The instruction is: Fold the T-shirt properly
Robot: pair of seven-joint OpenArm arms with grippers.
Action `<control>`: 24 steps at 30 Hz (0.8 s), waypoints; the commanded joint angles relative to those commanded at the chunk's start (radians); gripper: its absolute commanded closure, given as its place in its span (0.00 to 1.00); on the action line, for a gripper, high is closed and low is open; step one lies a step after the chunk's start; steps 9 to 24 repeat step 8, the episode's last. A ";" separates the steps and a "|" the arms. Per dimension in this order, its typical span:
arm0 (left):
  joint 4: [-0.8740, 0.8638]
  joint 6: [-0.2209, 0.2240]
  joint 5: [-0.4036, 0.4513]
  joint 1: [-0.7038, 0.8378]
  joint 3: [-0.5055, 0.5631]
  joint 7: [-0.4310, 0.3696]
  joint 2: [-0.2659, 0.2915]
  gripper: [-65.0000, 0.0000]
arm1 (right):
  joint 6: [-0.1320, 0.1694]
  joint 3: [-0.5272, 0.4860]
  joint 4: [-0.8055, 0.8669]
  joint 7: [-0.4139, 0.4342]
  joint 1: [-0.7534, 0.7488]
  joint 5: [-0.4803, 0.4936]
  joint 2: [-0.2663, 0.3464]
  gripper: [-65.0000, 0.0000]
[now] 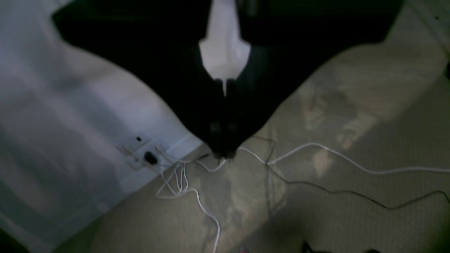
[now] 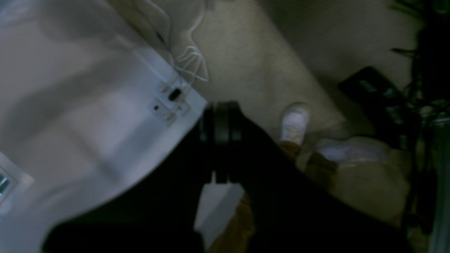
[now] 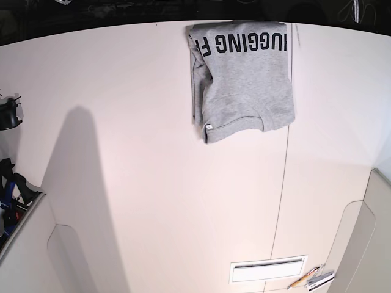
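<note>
The T-shirt [image 3: 244, 79] lies folded into a compact grey rectangle at the far edge of the white table [image 3: 153, 183], with black block lettering showing along its far end. Neither arm shows in the base view. My left gripper [image 1: 223, 154] shows only in the left wrist view, with jaws together and empty, over carpet and a white wall. My right gripper [image 2: 221, 107] shows only in the right wrist view, with jaws together and empty, also off the table. No shirt shows in either wrist view.
White and black cables [image 1: 316, 151] trail over the carpet from a wall socket [image 1: 140, 151]. A person's white shoe [image 2: 295, 123] is on the floor. On the table near edge are a slot [image 3: 269, 268] and a pencil [image 3: 302, 281]. Dark gear [image 3: 7, 113] sits at the left edge.
</note>
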 joint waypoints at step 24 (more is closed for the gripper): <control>-0.064 0.034 0.000 -0.063 0.000 -0.063 0.002 1.00 | -0.004 0.000 -0.051 0.008 0.095 -0.038 -0.050 1.00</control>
